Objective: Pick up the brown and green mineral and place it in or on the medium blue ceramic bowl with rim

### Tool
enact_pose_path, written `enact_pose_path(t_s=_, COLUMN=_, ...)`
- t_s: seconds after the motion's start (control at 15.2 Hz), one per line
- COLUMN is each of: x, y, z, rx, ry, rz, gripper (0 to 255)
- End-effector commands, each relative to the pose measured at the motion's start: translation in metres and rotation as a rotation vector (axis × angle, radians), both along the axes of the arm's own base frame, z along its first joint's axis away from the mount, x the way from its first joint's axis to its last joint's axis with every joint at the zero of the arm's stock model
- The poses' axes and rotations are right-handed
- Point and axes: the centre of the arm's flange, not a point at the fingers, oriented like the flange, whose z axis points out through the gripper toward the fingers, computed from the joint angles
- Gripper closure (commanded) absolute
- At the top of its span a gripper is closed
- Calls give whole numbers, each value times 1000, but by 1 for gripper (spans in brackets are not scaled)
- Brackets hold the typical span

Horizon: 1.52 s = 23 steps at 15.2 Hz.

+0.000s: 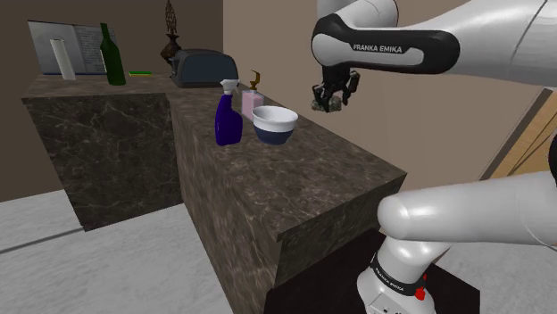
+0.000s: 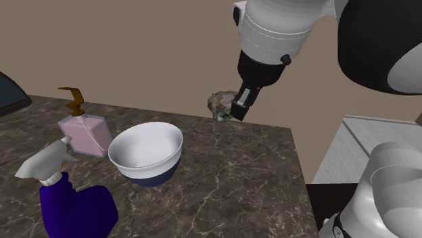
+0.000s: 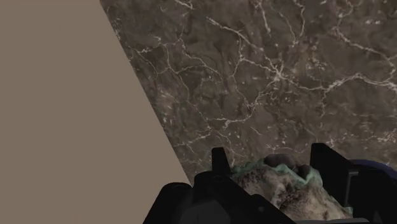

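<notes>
Dark marbled counter, tan wall, tool clasping mineral near bowl

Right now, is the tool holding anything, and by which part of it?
Yes: the tool holds the brown and green mineral, clasped on two opposite sides between its fingers, in the air above the dark marbled counter.

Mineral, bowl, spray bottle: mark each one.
mineral (image 2: 218,105), second exterior view, its rough exposed face.
bowl (image 2: 154,177), second exterior view, blue outer wall.
spray bottle (image 2: 74,209), second exterior view, blue body.
</notes>
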Motion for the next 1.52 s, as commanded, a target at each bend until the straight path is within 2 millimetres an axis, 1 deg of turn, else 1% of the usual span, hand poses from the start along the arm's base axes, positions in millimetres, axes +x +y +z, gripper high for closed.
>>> enact_pose_path(t_s=0.0, x=23, y=2, z=1, rx=1, ry=-1, rz=0, gripper=255)
enact_pose_path(t_s=0.86, x=194, y=18, z=8, rx=1, ry=-1, rz=0, gripper=255)
enact_pose_path(t_s=0.92, x=213, y=20, z=9, rx=1, ry=-1, rz=0, gripper=255)
enact_pose_path(t_s=1.12, x=213, y=20, z=-7, rx=1, ry=-1, rz=0, gripper=255)
enact_pose_path(t_s=1.19, x=211, y=19, z=-3, rx=1, ry=0, rz=1, gripper=255)
enact_pose_path(t_s=1.25, x=211, y=19, z=-3, rx=1, ry=0, rz=1, gripper=0)
enact_pose_path(t_s=1.45, x=234, y=-1, z=-31, rx=71, ry=-51, rz=-147, gripper=0)
